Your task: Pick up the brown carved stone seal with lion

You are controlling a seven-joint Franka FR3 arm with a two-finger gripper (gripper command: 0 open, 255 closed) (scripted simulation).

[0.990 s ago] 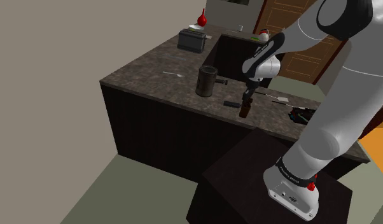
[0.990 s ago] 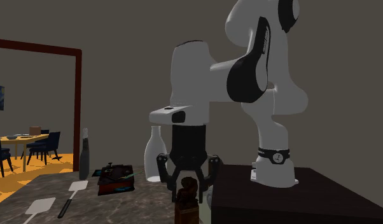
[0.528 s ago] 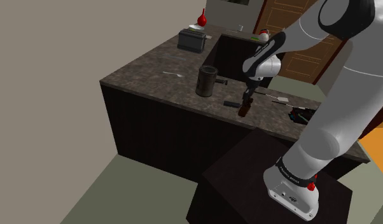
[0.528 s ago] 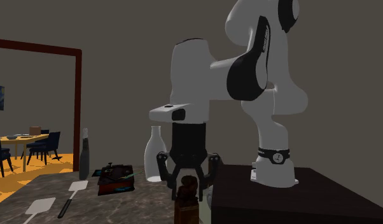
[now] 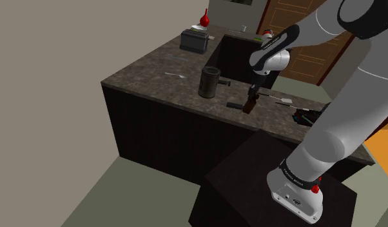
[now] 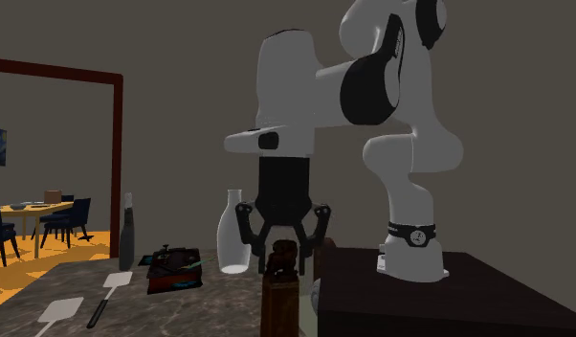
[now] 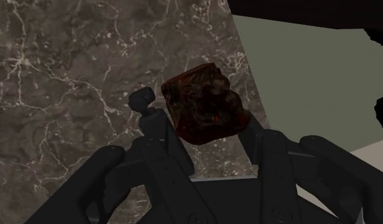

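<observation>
nearby, dark cup (image 5: 209,82) flanks seal (image 5: 248,107).

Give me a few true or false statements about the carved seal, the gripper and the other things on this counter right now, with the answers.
1. The gripper is shut on the brown carved seal. True.
2. The dark cylindrical cup lies on its side. False: it stands upright on the counter.
3. A white bottle stands on the counter beyond the gripper in the second exterior view. True.
4. The seal is down inside the sink. False: it is between the fingers over the stone top, near the counter's front edge.
</observation>
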